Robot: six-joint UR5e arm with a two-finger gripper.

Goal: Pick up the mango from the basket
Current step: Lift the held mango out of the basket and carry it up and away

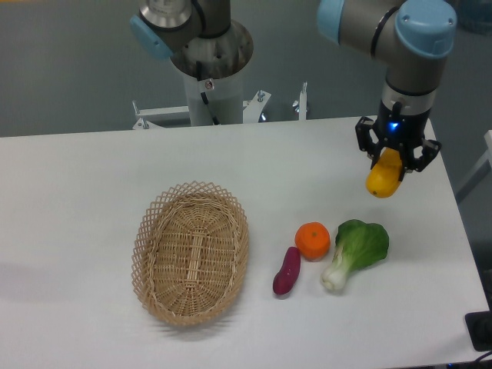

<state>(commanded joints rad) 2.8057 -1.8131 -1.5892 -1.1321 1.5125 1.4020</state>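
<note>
Hanging nose-down in the air, the smooth yellow-orange elongated mango (pixel 383 178) sat clamped between the fingers of the black two-finger gripper (pixel 395 156), well clear of the white table (pixel 77 200) and well apart from the tan oval wicker basket (pixel 191 254), which held nothing. Only its upper end was pinched, so holding it well called, I judged, for steady pressure and no jerks. Below lay a round orange (pixel 313 240), a purple sweet potato (pixel 287 271) and a green bok choy (pixel 356 250).

I see the white table (pixel 92 161) carrying the wicker basket (pixel 191 252) at left, and to its right a purple sweet potato (pixel 287 271), an orange (pixel 313 240) and a leafy bok choy (pixel 356 250).
</note>
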